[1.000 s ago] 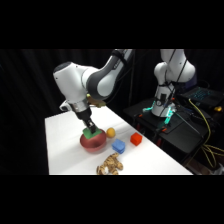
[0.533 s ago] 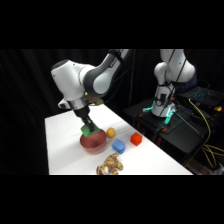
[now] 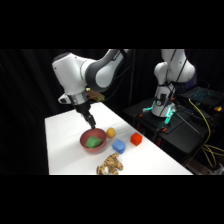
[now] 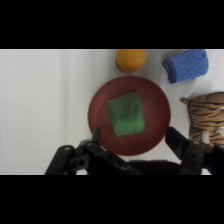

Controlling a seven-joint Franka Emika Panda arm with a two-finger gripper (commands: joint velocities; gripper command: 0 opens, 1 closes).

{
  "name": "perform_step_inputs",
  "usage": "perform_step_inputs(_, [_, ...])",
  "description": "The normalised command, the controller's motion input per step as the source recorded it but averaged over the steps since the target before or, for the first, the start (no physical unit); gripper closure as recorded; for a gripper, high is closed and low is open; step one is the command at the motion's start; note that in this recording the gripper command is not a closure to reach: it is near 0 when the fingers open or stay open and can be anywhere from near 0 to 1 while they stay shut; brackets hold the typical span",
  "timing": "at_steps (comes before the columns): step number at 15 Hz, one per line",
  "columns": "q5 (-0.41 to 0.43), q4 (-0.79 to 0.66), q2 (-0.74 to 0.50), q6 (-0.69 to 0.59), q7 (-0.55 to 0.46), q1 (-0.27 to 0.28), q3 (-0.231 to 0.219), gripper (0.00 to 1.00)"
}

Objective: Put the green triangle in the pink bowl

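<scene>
The green triangle lies inside the pink bowl, near its middle. My gripper hangs above the bowl's back rim, open, with nothing between its fingers. In the wrist view the two dark fingers stand wide apart over the bowl's near rim, and the triangle lies free beyond them.
A yellow ball, a blue block and a red cube sit right of the bowl. A striped tiger toy lies near the table's front edge. A second robot stands behind.
My gripper has risen and drawn back from the bowl, leaving the green triangle lying in it.
</scene>
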Motion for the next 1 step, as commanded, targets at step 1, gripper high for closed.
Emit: perform_step_inputs(1, [0.006, -0.25, -0.28, 0.02, -0.02, 0.001, -0.021, 0.0])
